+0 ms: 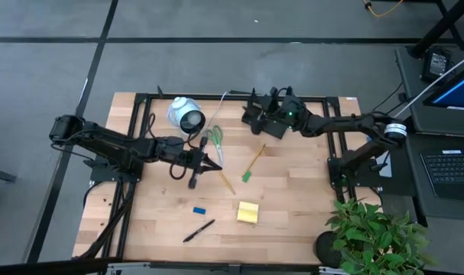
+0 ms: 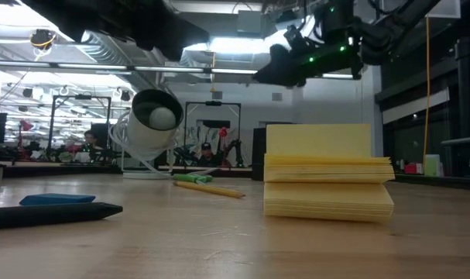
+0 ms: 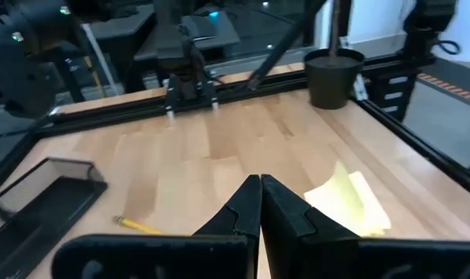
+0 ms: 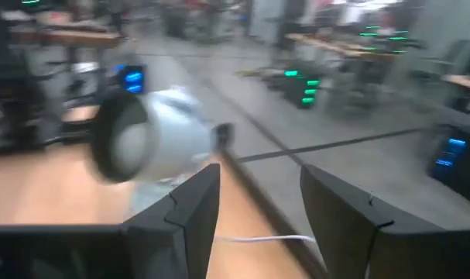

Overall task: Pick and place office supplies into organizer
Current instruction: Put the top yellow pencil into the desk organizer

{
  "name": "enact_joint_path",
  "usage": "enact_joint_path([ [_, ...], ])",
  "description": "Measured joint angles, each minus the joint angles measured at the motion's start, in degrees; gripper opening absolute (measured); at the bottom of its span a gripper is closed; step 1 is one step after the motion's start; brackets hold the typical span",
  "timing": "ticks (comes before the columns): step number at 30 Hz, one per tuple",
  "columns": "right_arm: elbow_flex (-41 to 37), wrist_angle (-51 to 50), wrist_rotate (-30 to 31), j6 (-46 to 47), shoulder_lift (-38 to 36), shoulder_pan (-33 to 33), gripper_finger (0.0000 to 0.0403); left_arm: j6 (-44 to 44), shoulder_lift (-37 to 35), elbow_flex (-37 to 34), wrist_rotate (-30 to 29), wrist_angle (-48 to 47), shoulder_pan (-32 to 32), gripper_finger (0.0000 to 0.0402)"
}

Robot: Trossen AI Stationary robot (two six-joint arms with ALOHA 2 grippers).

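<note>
My left gripper (image 1: 207,163) (image 3: 259,203) is shut with nothing between its fingers, near the table's middle, just on the near side of the green-handled scissors (image 1: 215,140). My right gripper (image 1: 254,116) (image 4: 254,205) is open, raised over the far edge beside the black organizer (image 1: 274,128) (image 3: 41,194), and faces the white round device (image 4: 145,143). On the table lie a green-tipped pencil (image 1: 253,162), another pencil (image 1: 226,182), a blue eraser (image 1: 199,209), a black pen (image 1: 199,230) and the yellow sticky pad (image 1: 248,212) (image 2: 327,174).
The white round device (image 1: 186,114) (image 2: 153,120) stands at the far edge with its cable (image 1: 220,99). A potted plant (image 1: 373,237) sits at the near right corner. Black frame rails (image 1: 140,107) run round the table. Bare wood (image 1: 293,191) lies right of the sticky pad.
</note>
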Motion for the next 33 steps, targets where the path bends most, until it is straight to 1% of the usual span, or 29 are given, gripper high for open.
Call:
enact_joint_path([
  [3, 0.0, -4.85, -7.02, -2.11, -2.26, 1.96, 0.0184, 0.02, 0.0, 0.0, 0.0, 0.02, -1.72, 0.0001],
  [5, 0.0, -8.41, -10.63, -2.78, -3.62, 3.32, 0.0184, 0.09, 0.0, 0.0, 0.0, 0.02, -2.85, 0.0001],
  [8, 0.0, -14.17, -14.5, -2.17, -5.58, 5.24, 0.0184, 0.15, 0.0, 0.0, 0.02, 0.02, -4.07, 0.0003],
  [10, 0.02, -18.14, -15.74, -1.78, -6.84, 6.58, 0.0184, 0.22, 0.0, 0.0, 0.02, -0.02, -4.74, 0.0003],
  [13, 0.14, -24.68, -15.96, -3.66, -7.9, 8.69, 0.0184, 1.14, 0.0, 0.0, 0.02, -0.14, -5.2, 0.0001],
  [15, 1.65, -31.72, -15.98, -5.38, -8.02, 10.0, 0.0184, 1.89, 0.0, 0.0, 0.02, -0.13, -5.39, 0.0001],
  [19, 7.97, -46.96, -15.87, -6.94, -7.0, 12.24, 0.0184, 2.16, 0.0, 0.0, 0.02, -0.15, -5.37, 0.0005],
  [23, 13.61, -57.54, -14.47, -10.72, -5.09, 14.0, 0.0184, 2.16, 0.0, 0.0, 0.02, -0.04, -5.37, 0.0003],
  [26, 16.44, -62.91, -14.03, -14.63, -3.25, 14.96, 0.0184, 1.78, 0.0, 0.0, 0.02, -0.02, -5.39, 0.0001],
  [33, 22.13, -71.22, -9.22, -20.17, 2.65, 16.85, 0.0184, 1.66, 0.0, 0.0, 0.02, 0.02, -5.37, 0.0005],
])
